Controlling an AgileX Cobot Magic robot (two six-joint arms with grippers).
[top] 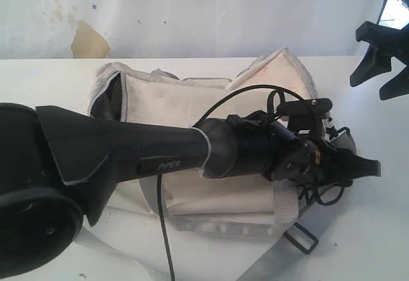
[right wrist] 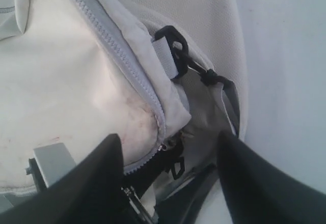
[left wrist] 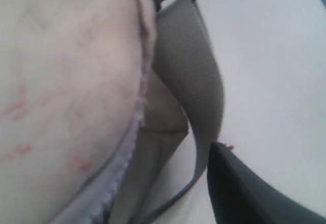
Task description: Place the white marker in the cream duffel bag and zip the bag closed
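The cream duffel bag (top: 179,99) lies across the white table, stained reddish in the left wrist view (left wrist: 66,71). At its left end a gap shows dark lining (top: 110,105). Its grey zipper (right wrist: 117,56) looks open along the stretch in view, ending at a slider (right wrist: 163,146). My left arm reaches over the bag, and my left gripper (top: 365,166) is at the bag's right end. Only one of its fingers (left wrist: 254,193) shows, beside the grey strap (left wrist: 193,66). My right gripper (top: 383,64) hangs open above the right end (right wrist: 169,136). The white marker is out of view.
A black clip (right wrist: 173,38) joins the strap to the bag's end. Strap webbing and a dark buckle (top: 301,237) trail over the table (top: 377,230) in front of the bag. A cable (top: 165,243) hangs from the left arm. A stained white wall (top: 192,13) stands behind.
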